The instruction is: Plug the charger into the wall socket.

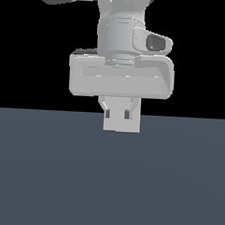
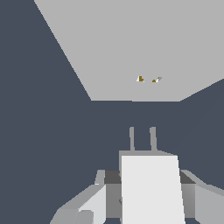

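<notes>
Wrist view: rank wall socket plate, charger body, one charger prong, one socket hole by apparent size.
1. wall socket, cropped by the frame
2. charger body, though it's nearest the camera, so true size versus the plate is unsure
3. prong
4. socket hole

The gripper looks shut on the charger.

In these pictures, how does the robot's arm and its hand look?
The arm is a smooth, pale grey cylinder with ring seams and a small rounded side housing. The hand has a wide, rounded, boxy white-grey body and two short grey fingers with dark pads. No cables or markings show.
</notes>
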Controlling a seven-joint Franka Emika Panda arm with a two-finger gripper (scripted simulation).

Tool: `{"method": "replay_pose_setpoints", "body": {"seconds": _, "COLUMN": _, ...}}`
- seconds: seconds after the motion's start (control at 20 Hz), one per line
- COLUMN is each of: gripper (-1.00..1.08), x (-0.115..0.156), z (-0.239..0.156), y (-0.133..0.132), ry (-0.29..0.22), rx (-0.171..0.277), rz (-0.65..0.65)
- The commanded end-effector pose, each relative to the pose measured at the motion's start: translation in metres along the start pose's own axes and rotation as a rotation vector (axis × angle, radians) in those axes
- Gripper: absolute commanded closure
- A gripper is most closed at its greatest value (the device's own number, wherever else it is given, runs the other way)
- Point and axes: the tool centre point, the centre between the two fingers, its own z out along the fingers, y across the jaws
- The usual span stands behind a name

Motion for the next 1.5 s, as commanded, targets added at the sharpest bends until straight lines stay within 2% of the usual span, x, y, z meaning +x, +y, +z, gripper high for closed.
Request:
{"method": "replay_pose_setpoints", "body": {"seconds": 0.0, "gripper": 1.08, "x": 0.002, "z": -0.003, "y": 0.004, "ry": -0.001, "rx": -0.005, "rz": 0.020}}
{"method": "replay_pose_setpoints", "body": {"seconds": 0.65, "gripper": 1.08, "x": 0.004, "z": -0.002, "y": 0.005, "ry": -0.002, "rx": -0.006, "rz": 0.019}}
{"method": "replay_pose_setpoints", "body": {"seconds": 1.45, "gripper": 1.08, "x": 0.049, "z": 0.008, "y": 0.006, "ry": -0.002, "rx": -0.006, "rz": 0.019}}
